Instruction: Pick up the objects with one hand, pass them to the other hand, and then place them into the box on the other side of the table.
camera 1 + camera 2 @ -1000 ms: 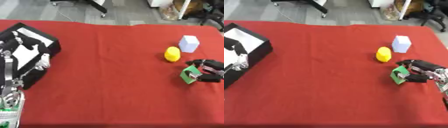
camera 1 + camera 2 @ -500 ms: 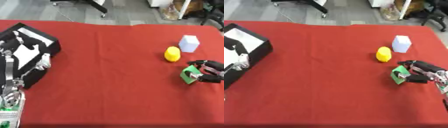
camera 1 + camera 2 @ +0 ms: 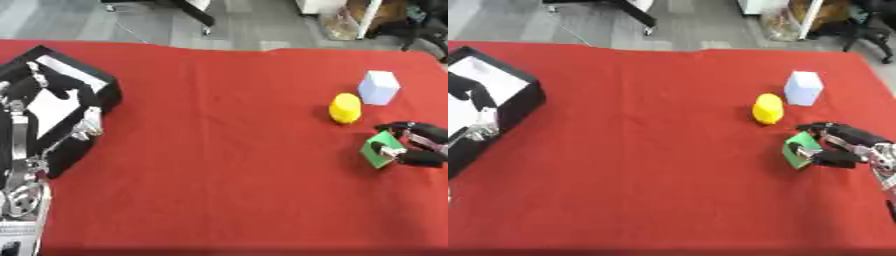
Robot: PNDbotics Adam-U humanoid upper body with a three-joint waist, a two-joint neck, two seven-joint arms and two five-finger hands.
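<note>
A small green block [image 3: 798, 149] lies on the red table [image 3: 649, 150] at the right. My right hand [image 3: 842, 147] has its fingers and thumb curled round that block. Just behind it stands a yellow rounded object [image 3: 767, 108], and further back a pale blue-white cube [image 3: 802, 88]. A black box [image 3: 61, 102] with a white lining sits at the table's left edge. My left hand [image 3: 35, 92] hovers at that box with its fingers partly curled, holding nothing.
My left arm's silver joints [image 3: 22, 200] fill the lower left corner. Beyond the far table edge is grey floor with chair legs [image 3: 188, 10]. Wide bare red cloth lies between the box and the objects.
</note>
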